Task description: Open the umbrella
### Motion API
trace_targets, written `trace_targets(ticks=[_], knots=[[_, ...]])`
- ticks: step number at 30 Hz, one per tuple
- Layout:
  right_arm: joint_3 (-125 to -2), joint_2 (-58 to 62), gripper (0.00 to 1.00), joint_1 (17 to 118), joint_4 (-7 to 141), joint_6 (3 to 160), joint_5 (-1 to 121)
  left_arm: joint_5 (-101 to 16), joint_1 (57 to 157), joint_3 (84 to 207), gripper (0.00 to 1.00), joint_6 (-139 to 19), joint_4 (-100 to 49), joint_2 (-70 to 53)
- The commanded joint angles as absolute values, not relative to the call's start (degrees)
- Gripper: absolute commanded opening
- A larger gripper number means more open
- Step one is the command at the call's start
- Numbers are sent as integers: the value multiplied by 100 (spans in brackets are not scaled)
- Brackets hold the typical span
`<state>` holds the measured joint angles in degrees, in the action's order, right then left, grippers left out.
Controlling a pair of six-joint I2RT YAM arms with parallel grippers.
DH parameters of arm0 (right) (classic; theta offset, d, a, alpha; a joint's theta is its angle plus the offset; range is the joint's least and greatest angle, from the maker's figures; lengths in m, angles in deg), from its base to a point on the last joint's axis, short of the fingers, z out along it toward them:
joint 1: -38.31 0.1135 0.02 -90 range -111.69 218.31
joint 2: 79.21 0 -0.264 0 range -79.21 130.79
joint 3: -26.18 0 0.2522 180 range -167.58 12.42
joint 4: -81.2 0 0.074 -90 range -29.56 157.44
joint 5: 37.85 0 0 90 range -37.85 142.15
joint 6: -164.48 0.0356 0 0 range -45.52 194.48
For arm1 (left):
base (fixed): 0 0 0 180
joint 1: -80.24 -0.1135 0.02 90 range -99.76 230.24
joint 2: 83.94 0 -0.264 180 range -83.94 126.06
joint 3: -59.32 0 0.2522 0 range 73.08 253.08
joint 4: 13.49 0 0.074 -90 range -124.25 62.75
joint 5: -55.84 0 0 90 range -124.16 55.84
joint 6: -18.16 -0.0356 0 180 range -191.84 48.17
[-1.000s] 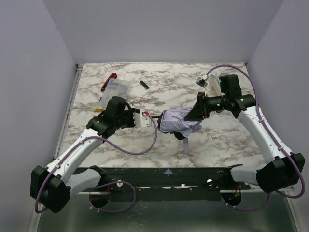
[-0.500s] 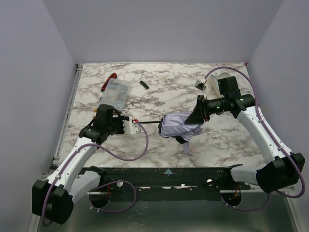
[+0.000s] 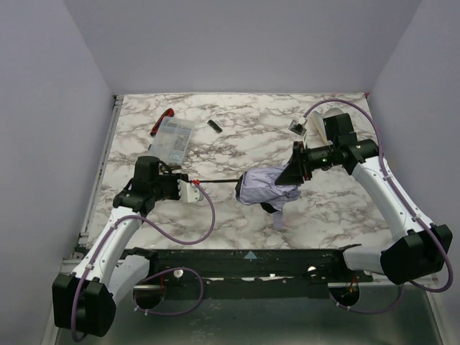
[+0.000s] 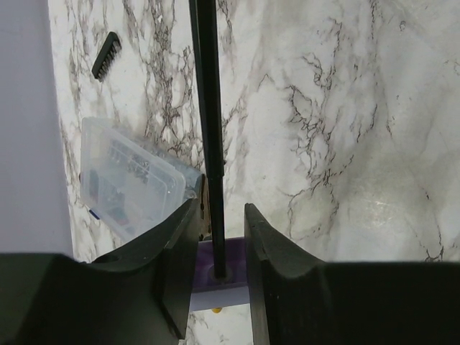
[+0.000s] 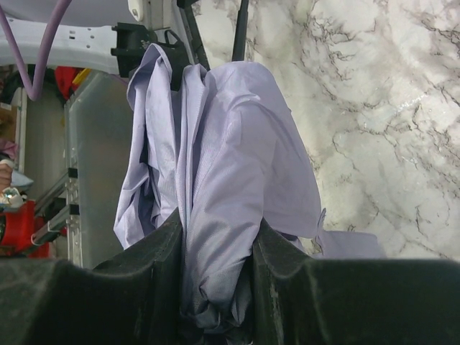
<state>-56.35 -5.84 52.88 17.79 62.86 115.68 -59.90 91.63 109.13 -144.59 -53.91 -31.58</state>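
The umbrella [image 3: 260,188] is found at the middle of the veined, marble-patterned surface [image 3: 244,118], stretched between the two arms. Its pale lavender-white fabric [image 5: 230,165], thin and softly creased, is gathered into a crumpled bundle. The bundle is pinched between the matte black right fingers [image 5: 154,280], which are closed on the bunched folds. A thin, straight black shaft [image 4: 208,108] runs from the bundle to a small pale handle [image 4: 215,277], and that handle is clamped between the left fingers [image 4: 180,251]. A clear rectangular plastic box [image 3: 174,138], a small black ribbed piece [image 3: 213,126] and a red-handled tool [image 3: 164,120] are seen lying farther back on the left.
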Motion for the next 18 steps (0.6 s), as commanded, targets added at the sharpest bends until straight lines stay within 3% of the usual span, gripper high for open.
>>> trace_targets(ticks=[1, 6, 12, 18], knots=[[-5885, -744, 0, 5027, 1443, 6365, 11931, -4656, 8755, 10888, 33, -14653, -6033, -2917], [-5801, -836, 0, 4992, 1717, 6632, 11951, -4682, 8754, 11158, 32, -14456, -6104, -2691], [-5575, -901, 0, 5000, 2634, 7354, 12147, -5160, 9303, 11650, 53, -13881, -6062, -2485], [-5555, -864, 0, 4998, 2851, 7430, 12326, -4999, 10397, 12133, 56, -13091, -5912, -1829]])
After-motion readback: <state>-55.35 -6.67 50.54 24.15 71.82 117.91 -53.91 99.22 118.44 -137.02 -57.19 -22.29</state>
